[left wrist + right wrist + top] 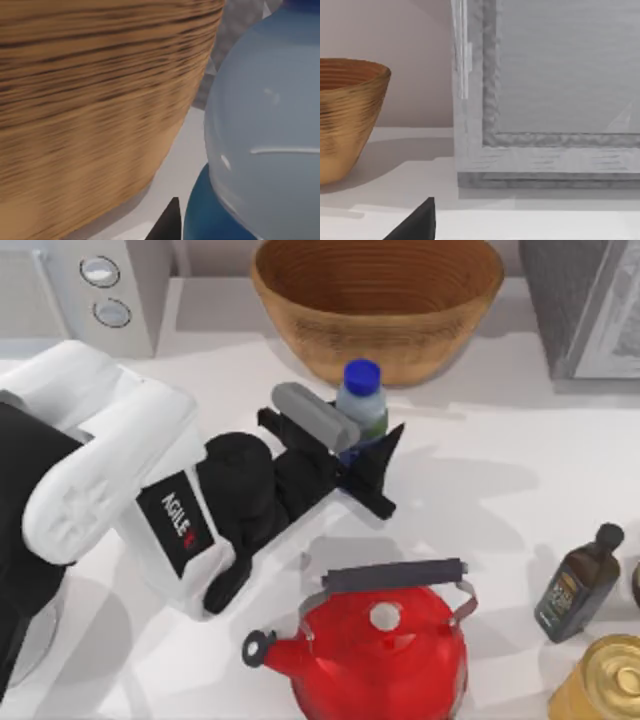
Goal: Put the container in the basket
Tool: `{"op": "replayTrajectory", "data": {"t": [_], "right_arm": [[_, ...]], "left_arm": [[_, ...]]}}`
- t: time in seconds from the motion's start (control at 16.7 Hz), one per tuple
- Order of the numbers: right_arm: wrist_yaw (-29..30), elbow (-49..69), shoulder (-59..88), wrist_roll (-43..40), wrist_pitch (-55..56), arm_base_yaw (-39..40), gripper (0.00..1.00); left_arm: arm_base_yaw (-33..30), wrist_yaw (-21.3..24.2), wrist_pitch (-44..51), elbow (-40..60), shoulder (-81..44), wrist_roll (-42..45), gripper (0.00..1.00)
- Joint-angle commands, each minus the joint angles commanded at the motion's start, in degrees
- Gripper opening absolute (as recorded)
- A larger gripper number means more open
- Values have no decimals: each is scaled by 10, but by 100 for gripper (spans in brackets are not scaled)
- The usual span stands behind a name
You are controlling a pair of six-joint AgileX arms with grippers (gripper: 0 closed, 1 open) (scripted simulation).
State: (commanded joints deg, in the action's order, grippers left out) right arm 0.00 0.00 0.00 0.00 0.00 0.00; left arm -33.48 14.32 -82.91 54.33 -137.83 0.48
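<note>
- The left hand [365,455] is seen near the middle of the counter [500,480], reached in from the left edge toward the back edge.
- Its dark fingers [385,455] are set on either side of the container [362,400] and appear clamped on its lower body, though the contact itself is partly hidden by the hand.
- The container is held upright, its round blue cap [362,375] uppermost, just in front of the basket [377,305] and outside it.
- The basket is placed at the middle of the back edge of the counter.
- In the left wrist view, the basket's woven wall [90,110] is seen close beside the container's clear shoulder [265,130], with a strip of counter between them.
- A red kettle [375,645] with a dark handle is placed at the front edge, just in front of the left hand.
- A dark black-capped bottle [580,585] is stood near the right edge, well apart from the container.
- In the right wrist view, the basket and a grey appliance [545,100] at the back of the counter are seen; whether the right hand's fingers are apart or together cannot be told.
</note>
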Motion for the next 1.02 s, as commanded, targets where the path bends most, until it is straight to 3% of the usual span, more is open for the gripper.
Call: {"op": "replayTrajectory", "data": {"t": [0.42,1.02], "right_arm": [[0,0,0,0,0,0,100],[0,0,0,0,0,0,100]], "left_arm": [[-8,27,-6,-65,60,-8,0],[42,68,48,-286,349,-2,0]]}}
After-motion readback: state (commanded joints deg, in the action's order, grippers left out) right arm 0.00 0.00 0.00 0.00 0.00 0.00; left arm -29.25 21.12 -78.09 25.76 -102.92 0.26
